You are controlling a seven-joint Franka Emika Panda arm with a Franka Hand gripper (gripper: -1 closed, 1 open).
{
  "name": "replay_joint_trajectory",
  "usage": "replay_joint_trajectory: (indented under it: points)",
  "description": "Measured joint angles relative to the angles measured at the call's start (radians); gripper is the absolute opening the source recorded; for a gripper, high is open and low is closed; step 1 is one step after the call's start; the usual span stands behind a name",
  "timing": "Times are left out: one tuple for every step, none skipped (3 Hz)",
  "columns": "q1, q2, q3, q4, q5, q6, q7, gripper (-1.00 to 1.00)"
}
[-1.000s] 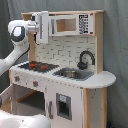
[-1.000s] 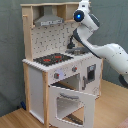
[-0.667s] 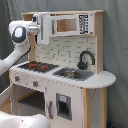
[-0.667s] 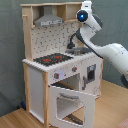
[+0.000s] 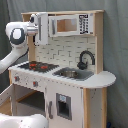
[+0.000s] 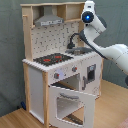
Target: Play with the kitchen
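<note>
The kitchen (image 5: 65, 85) (image 6: 45, 75) is a tall toy of light wood and white panels. It has a black-red hob (image 5: 36, 65) (image 6: 50, 59), a black faucet (image 5: 85, 59) (image 6: 74, 40) and a grey hood (image 6: 49, 20). Its windowed oven door (image 6: 70, 102) hangs open at the front. My gripper (image 5: 36, 25) is high up at the top shelf, at the edge of the windowed microwave door. In the second exterior view the wrist (image 6: 88, 15) hides the fingers.
My white arm (image 5: 17, 36) (image 6: 112, 52) reaches up from in front of the kitchen. The sink (image 5: 70, 73) lies beside the hob. The rounded counter end (image 5: 102, 79) juts out on the first exterior view's right. A wooden floor (image 6: 15, 120) and a grey backdrop surround the toy.
In the second exterior view the wrist has drifted a little toward the second exterior view's right at the top shelf. The kitchen and its oven door have not moved.
</note>
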Motion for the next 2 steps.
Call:
replay_joint_trajectory:
  points:
    - [0.0,0.0,0.0,0.0,0.0,0.002,0.0,1.0]
    - [0.0,0.0,0.008,0.0,0.0,0.038,0.0,1.0]
